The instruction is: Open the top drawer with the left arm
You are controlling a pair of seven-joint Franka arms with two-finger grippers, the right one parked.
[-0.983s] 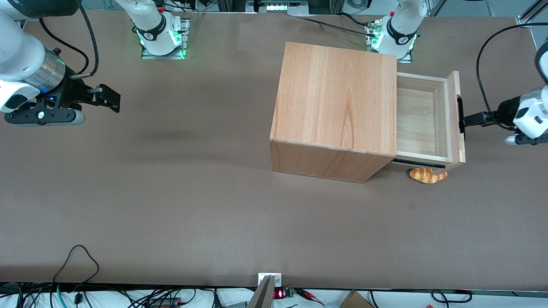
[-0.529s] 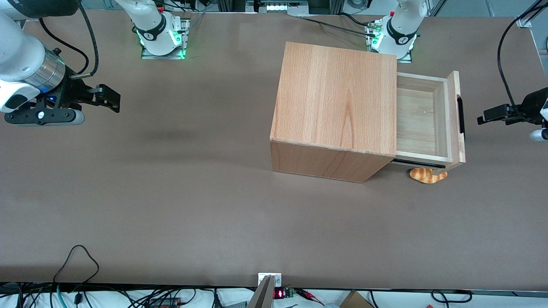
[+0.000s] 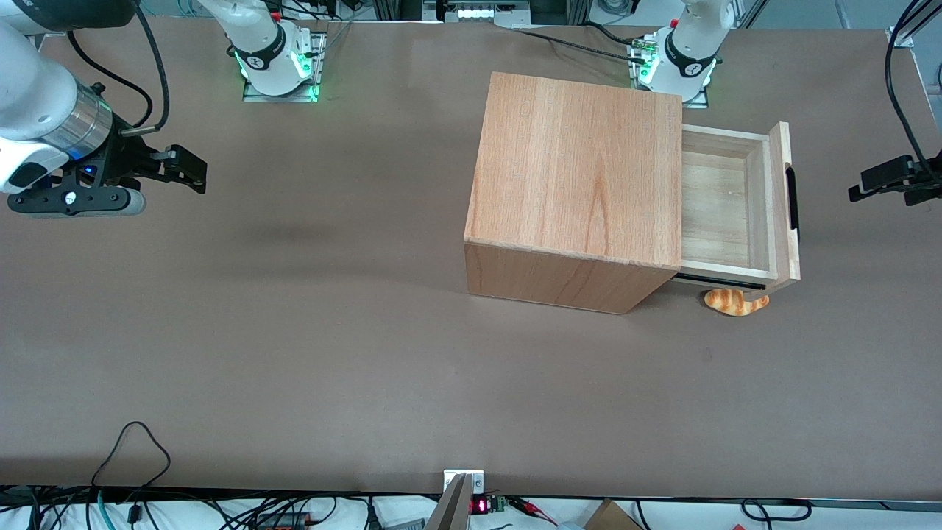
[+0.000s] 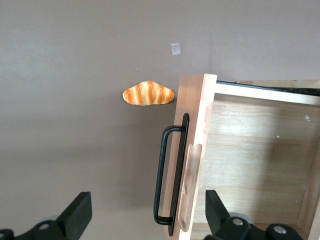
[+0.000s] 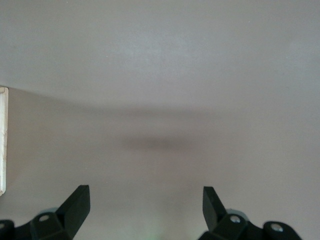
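Observation:
The top drawer (image 3: 725, 210) stands pulled out of the wooden cabinet (image 3: 581, 184), and its pale plank interior shows empty. Its long black bar handle (image 3: 792, 199) is on the front panel. The left arm's gripper (image 3: 859, 185) is open and empty. It hangs in the air in front of the drawer front, well apart from the handle, toward the working arm's end of the table. In the left wrist view the gripper (image 4: 146, 216) has its two black fingers (image 4: 77, 215) spread wide, with the handle (image 4: 167, 175) and the drawer (image 4: 255, 160) below them.
A toy croissant (image 3: 736, 302) lies on the brown table (image 3: 294, 331) under the drawer's corner nearest the front camera; it also shows in the left wrist view (image 4: 148, 93). A small white tag (image 4: 175, 49) lies on the table.
The gripper has come off the handle and drawn back from the drawer front toward the working arm's end of the table. The drawer stays pulled out.

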